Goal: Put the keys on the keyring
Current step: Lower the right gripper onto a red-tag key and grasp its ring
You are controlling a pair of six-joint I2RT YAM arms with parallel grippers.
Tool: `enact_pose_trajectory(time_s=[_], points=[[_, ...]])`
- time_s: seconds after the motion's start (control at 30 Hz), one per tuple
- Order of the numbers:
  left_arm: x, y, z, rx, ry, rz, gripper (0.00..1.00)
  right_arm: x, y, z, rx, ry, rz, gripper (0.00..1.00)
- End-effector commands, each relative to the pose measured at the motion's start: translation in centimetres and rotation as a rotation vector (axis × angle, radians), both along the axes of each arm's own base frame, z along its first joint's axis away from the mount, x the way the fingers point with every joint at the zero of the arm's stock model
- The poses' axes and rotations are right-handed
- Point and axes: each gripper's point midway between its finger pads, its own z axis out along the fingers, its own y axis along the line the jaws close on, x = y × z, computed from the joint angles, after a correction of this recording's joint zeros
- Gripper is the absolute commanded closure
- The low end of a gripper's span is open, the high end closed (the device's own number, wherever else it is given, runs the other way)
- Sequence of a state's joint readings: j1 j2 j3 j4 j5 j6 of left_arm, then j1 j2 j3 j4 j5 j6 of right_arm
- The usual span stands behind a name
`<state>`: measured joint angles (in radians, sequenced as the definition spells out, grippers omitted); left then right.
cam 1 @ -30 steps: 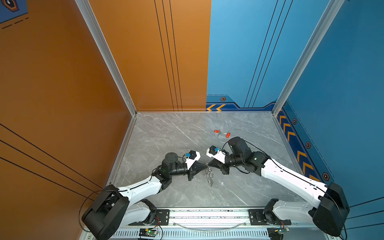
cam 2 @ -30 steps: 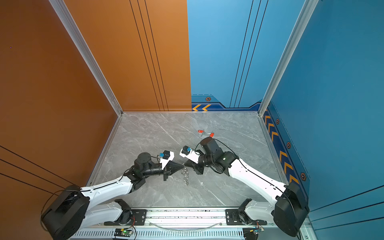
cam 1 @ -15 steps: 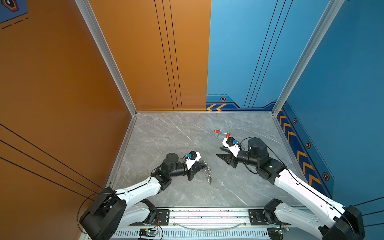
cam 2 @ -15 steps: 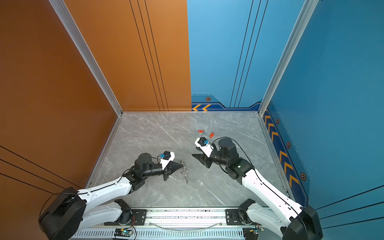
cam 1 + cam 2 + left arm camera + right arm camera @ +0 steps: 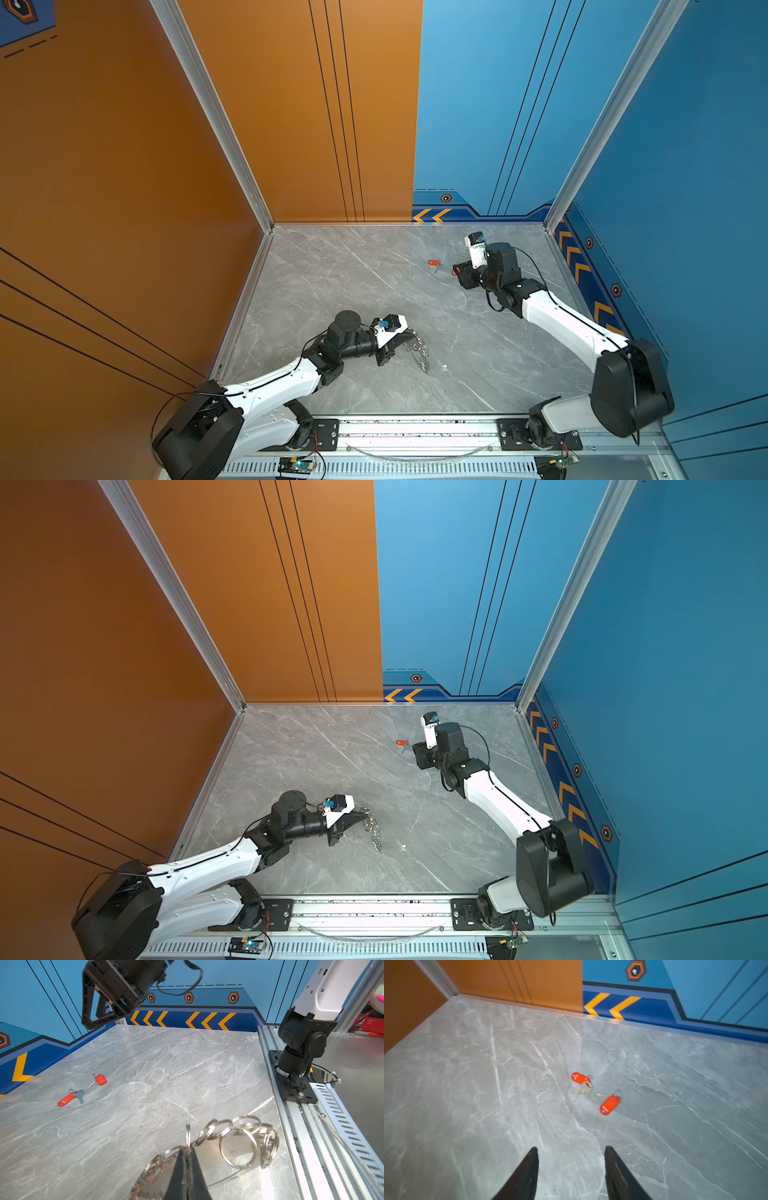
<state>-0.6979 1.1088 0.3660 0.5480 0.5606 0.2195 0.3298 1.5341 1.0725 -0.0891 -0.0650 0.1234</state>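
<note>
While left tool (image 5: 188, 1154) pinches the keyring (image 5: 268, 1140), right tool (image 5: 571, 1152) hangs jaws apart, keys (image 5: 433, 262) at its 10 o'clock in a top view.

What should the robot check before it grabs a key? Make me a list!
1. Grip: the left end effector is shut on the keyring: ok.
2. The right end effector is open and empty: ok.
3. The keys lie loose on the table: ok.
4. The right end effector touches a key: not ok, both lie ahead of its fingertips.
5. Nothing blocks the path to the keys: ok.
6. Which ring takes the key: cannot tell.
</note>
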Motion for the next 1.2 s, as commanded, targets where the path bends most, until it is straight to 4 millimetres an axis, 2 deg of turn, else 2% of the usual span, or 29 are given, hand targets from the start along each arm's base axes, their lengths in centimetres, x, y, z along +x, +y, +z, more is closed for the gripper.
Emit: enact_pose_trajectory(time_s=[0.0,0.13,0.33,0.63,0.67,0.9,1.17], points=[[-0.5,-0.2,0.2,-0.002,-0.035,-0.023,1.00,1.9,-2.4,-4.3,-0.052,0.170,-0.177,0.52],[-0.6,0.0,0.3,-0.005,-0.042,-0.017,1.00,5.0,-2.3,-7.7,-0.133,0.289,-0.238,0.58],[-0.5,0.2,0.3,-0.004,-0.044,-0.007,1.00,7.5,-2.2,-11.3,-0.221,0.377,-0.297,0.61],[-0.3,-0.1,-0.2,0.009,-0.030,-0.013,1.00,8.9,-2.9,-14.0,-0.309,0.427,-0.325,0.63],[-0.3,-0.1,-0.3,0.010,-0.029,-0.013,1.00,9.6,-2.7,-13.4,-0.301,0.411,-0.325,0.63],[-0.1,-0.2,-0.5,0.017,-0.023,-0.011,1.00,11.3,-2.4,-14.0,-0.280,0.410,-0.321,0.67],[0.0,-0.3,-0.7,0.022,-0.020,-0.011,1.00,12.0,-2.8,-15.0,-0.318,0.434,-0.342,0.72]])
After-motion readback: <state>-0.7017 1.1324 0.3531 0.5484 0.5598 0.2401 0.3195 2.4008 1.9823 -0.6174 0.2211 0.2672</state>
